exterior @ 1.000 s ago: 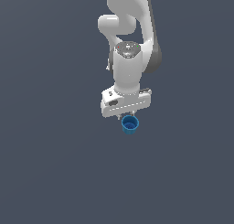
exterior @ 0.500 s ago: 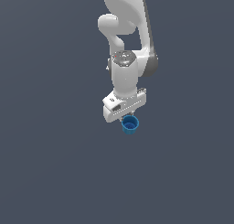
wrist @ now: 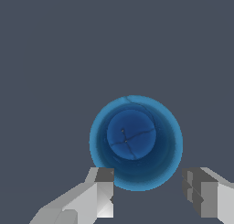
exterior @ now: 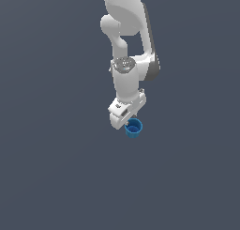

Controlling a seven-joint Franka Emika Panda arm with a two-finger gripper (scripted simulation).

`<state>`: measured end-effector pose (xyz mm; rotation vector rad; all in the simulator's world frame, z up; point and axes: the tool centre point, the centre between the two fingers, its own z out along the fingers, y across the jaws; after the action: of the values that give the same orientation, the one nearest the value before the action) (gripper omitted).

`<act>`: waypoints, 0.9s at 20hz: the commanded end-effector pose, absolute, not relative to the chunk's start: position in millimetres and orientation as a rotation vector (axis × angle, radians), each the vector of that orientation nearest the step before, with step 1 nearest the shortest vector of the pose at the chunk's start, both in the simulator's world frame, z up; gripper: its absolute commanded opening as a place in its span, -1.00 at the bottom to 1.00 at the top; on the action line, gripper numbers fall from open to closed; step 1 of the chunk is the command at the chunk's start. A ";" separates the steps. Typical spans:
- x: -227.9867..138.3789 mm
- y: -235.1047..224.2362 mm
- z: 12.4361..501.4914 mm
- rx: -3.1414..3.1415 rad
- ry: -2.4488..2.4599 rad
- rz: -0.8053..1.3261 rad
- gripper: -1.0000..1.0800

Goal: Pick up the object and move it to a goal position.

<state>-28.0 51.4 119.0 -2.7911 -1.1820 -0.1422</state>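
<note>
In the exterior view, the white, smooth-shelled robot arm comes down from the top edge of the picture, a little toward the exterior view's right of the middle. Its upper links are thick and rounded, with a dark grey band along the side that faces the exterior view's right. Below a round joint with a speckled grey cap, the forearm runs almost straight down, and the wrist tips slightly, so that the white block-shaped gripper slants up toward the exterior view's right. Everything else in this view is a flat, plain dark grey desk.

Just beneath the gripper, touching its lower edge in this view, is the small blue cup-like cylinder, with its open mouth facing up and its body tapering slightly toward the base. It lies toward the exterior view's right end of the gripper body rather than under its middle.

The wrist view looks straight down into the blue cup: a bright blue rim rings a darker hollow, with a paler round floor marked by thin dark lines. Two pale grey fingers with darker tips reach in, one on each side of the cup. The jaws stand wide apart, spread about as broad as the cup, and grip nothing. One fingertip overlaps the cup's rim in the picture; the other stands clear of it.
</note>
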 end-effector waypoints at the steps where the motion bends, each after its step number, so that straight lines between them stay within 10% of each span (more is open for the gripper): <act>1: -32.1 54.0 114.5 -2.739 -1.271 -0.157 0.23; 18: -54.3 73.2 100.3 -2.387 -1.751 -0.297 0.23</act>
<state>-53.0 71.7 100.6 -2.4134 -1.7201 -0.2848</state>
